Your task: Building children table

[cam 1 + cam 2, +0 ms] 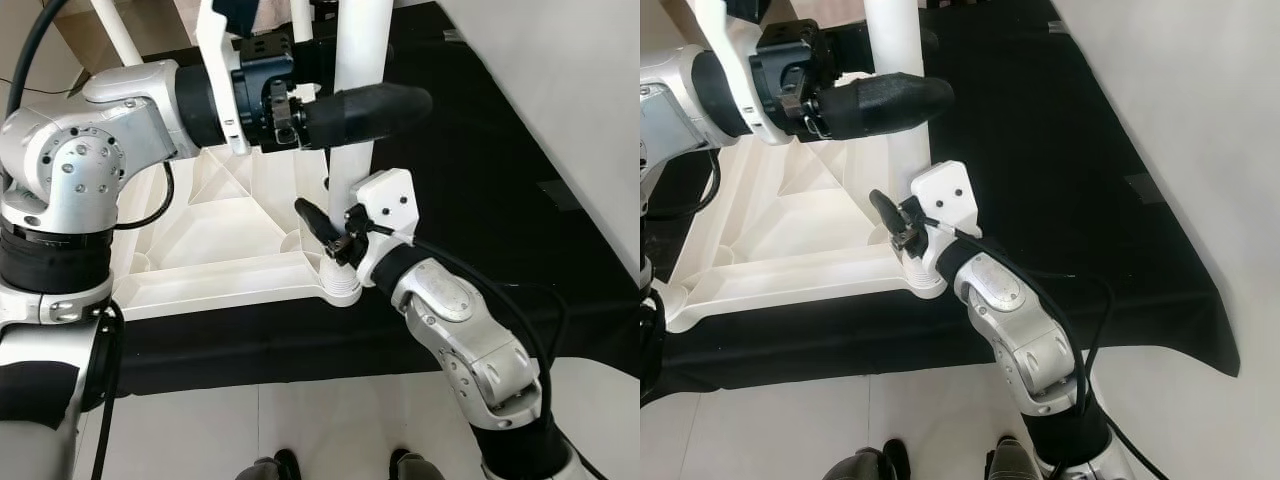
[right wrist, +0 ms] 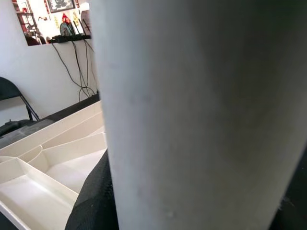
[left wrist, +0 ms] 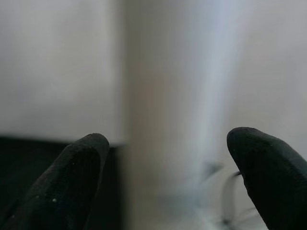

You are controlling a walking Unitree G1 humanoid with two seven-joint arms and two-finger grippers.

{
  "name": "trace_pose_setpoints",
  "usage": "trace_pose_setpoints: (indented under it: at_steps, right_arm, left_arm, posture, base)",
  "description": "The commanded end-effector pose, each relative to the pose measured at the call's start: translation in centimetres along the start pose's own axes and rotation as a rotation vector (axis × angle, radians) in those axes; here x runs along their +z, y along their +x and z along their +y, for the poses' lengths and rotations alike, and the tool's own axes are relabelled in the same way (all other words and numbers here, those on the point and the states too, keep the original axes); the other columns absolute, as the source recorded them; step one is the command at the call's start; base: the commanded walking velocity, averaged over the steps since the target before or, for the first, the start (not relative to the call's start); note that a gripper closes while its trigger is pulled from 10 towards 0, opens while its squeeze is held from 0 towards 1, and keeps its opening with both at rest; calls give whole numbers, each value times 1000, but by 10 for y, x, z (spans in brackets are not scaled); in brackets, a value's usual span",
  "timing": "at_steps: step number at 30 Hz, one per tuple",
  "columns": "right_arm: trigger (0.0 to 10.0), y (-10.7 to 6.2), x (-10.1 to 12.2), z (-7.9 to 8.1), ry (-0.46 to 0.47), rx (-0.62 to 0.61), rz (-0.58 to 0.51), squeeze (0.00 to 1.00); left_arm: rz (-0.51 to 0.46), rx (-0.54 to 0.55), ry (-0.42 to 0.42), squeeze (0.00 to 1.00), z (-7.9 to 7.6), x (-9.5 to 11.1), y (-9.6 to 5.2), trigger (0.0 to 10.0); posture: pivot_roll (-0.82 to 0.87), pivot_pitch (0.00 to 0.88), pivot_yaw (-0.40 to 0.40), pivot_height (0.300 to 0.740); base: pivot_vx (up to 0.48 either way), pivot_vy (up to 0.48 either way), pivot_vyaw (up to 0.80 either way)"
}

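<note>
Here the upturned white table top [image 1: 230,240] lies on a black mat [image 1: 480,180]; its leg [image 1: 352,120] stands in the near corner socket; left gripper [image 1: 375,105] fingers apart around it; right gripper [image 1: 318,222] clamped low on it

Head views: bright, even daylight, sharp across the frame; the white table underside [image 1: 230,230] is near overexposed and the black cloth [image 1: 470,180] loses detail in shade. Silver arm shells carry soft highlights. Left wrist view: strongly blurred, pale leg [image 3: 168,120] out of focus, dark fingertips [image 3: 72,182] soft-edged. Right wrist view: leg [image 2: 201,115] very close and soft, background at upper left crisp and well lit.
</note>
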State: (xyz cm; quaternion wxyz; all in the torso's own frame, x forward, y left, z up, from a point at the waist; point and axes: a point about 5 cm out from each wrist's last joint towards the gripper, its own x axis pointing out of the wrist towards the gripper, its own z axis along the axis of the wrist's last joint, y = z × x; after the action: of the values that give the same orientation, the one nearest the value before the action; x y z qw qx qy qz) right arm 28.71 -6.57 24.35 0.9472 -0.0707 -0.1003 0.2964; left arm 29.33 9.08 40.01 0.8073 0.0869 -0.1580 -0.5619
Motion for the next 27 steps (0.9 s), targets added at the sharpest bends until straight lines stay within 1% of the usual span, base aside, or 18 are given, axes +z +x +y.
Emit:
trace_pose_setpoints:
  at_steps: [1,2,3,4,6,9,11,13,16,18,21,22,23,24,25,27]
  right_arm:
    - [10000,2,-26,6,22,22,124,0]
    - [10000,2,-26,6,23,26,122,0]
    - [10000,3,-26,8,22,33,119,0]
    - [10000,3,-26,8,22,33,119,0]
    - [10000,4,-25,8,20,37,117,0]
    - [10000,4,-25,8,18,38,116,0]
    - [10000,4,-24,7,13,38,115,0]
    - [10000,3,-24,5,10,37,116,0]
    - [10000,3,-24,5,8,36,117,0]
    - [10000,3,-25,4,0,36,120,0]
    - [10000,3,-25,2,-17,39,121,0]
    - [10000,4,-24,1,-27,40,120,98]
    - [10000,4,-24,1,-27,40,120,98]
    - [10000,4,-23,-2,-39,41,119,788]
    - [10000,4,-22,-5,-47,45,116,1000]
    - [10000,5,-22,-6,-51,48,114,1000]
  left_arm:
    - [30,61,39,0,6,-2,-1,7176]
    - [43,101,55,0,10,-5,2,0]
    - [42,146,37,0,14,-10,7,0]
    - [42,146,37,0,14,-10,7,0]
    - [43,182,1,0,16,-15,11,0]
    - [39,201,-17,0,17,-17,13,0]
    - [28,267,-42,0,22,-18,14,0]
    - [17,305,-50,0,25,-18,14,0]
    - [4,318,-51,0,25,-17,15,0]
    - [-16,313,-64,0,22,-16,19,0]
    - [-34,307,-72,0,21,-16,20,0]
    - [-41,306,-75,0,21,-15,19,0]
    - [-41,306,-75,0,21,-15,19,0]
    - [-48,306,-79,0,21,-15,17,0]
    - [-62,301,-89,0,21,-14,16,0]
    - [-71,299,-96,0,21,-14,15,0]
  posture:
    - [-51,222,121,740]
    - [-51,220,120,740]
    - [-51,217,117,740]
    - [-51,217,117,740]
    - [-59,213,116,740]
    - [-61,214,116,740]
    - [-64,211,115,740]
    - [-64,211,114,740]
    - [-64,211,114,740]
    - [-67,208,111,740]
    - [-72,206,108,740]
    - [-72,206,108,740]
    - [-72,206,108,740]
    - [-75,202,105,740]
    - [-76,202,105,740]
    - [-76,202,105,740]
  base:
    - [0,0,0]
    - [0,0,0]
    - [0,0,0]
    - [0,0,0]
    - [0,0,0]
    - [0,0,0]
    - [0,0,0]
    - [0,0,0]
    - [0,0,0]
    - [0,0,0]
    - [0,0,0]
    - [0,0,0]
    - [0,0,0]
    - [0,0,0]
    - [0,0,0]
    - [0,0,0]
